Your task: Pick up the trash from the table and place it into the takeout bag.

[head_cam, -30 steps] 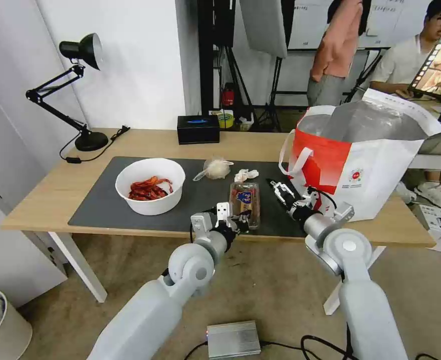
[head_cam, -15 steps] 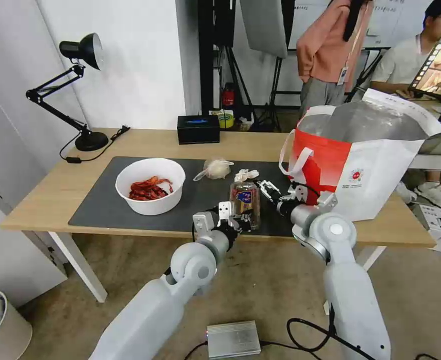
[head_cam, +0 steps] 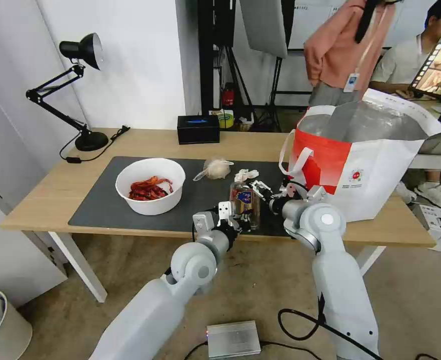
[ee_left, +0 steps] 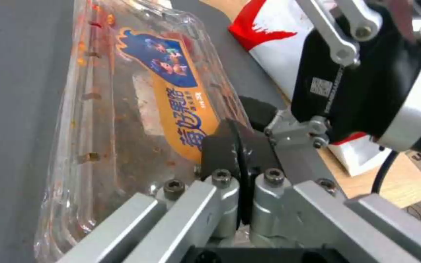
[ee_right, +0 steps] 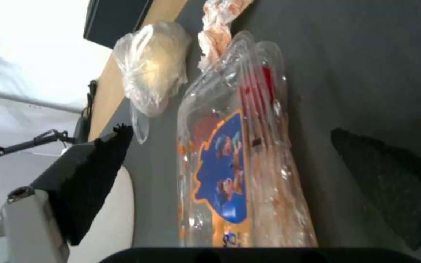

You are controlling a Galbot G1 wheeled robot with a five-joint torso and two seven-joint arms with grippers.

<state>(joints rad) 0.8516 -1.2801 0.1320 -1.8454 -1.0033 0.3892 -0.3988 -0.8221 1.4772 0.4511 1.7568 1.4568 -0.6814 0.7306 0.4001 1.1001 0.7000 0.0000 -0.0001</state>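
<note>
The clear hinged tray point(head_cam: 244, 200) stands tilted up on the dark mat point(head_cam: 100, 210) near the table's point(head_cam: 55, 190) front edge. My left gripper point(head_cam: 239, 220) is shut on its near rim; the left wrist view shows the pads point(ee_left: 220, 146) pinched on the tray point(ee_left: 137, 109). My right gripper point(head_cam: 259, 189) is open at the tray's right side, and its two pads straddle the tray point(ee_right: 239, 164). The white bowl point(head_cam: 150, 186) of red scraps sits to the left. The knotted bag point(head_cam: 215, 169) and tissue point(head_cam: 245, 175) lie behind the tray. The takeout bag point(head_cam: 365, 160) stands open at the right.
A black tissue box point(head_cam: 198, 129) and a desk lamp point(head_cam: 80, 90) stand along the table's back. People are behind the takeout bag. On the floor lie a grey metal box point(head_cam: 233, 339) with cables and a bin point(head_cam: 0, 325) at the far left.
My right arm has swung left from beside the takeout bag to the tray, jaws now around it. The tray is still tilted up in my left gripper.
</note>
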